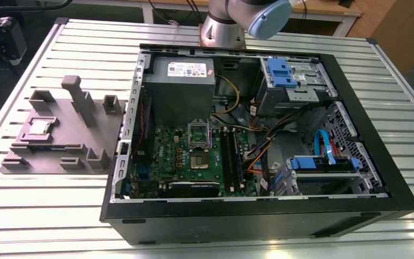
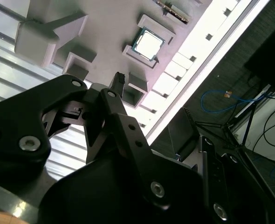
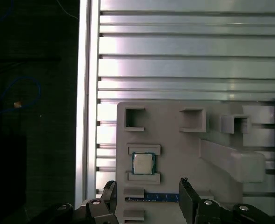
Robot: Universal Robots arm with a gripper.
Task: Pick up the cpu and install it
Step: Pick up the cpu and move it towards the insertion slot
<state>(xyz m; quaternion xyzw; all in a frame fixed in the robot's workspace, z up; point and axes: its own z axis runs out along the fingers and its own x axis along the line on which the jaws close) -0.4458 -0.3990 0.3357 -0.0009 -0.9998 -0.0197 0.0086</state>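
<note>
Jaws spread empty, facing the cpu (image 3: 143, 163), seated between blocks (image 3: 144, 150) on the grey holder (image 3: 189, 154) beside the computer case (image 1: 264, 218).

This looks like a robotics lab or workshop. An opened computer case (image 1: 264, 218) lies on a ribbed aluminium table (image 1: 49, 216), with a grey parts fixture (image 1: 63, 135) at the exterior view's left. The robot arm's base (image 1: 225, 27) stands at upper centre, near a wooden cabinet (image 1: 401, 27).
</note>
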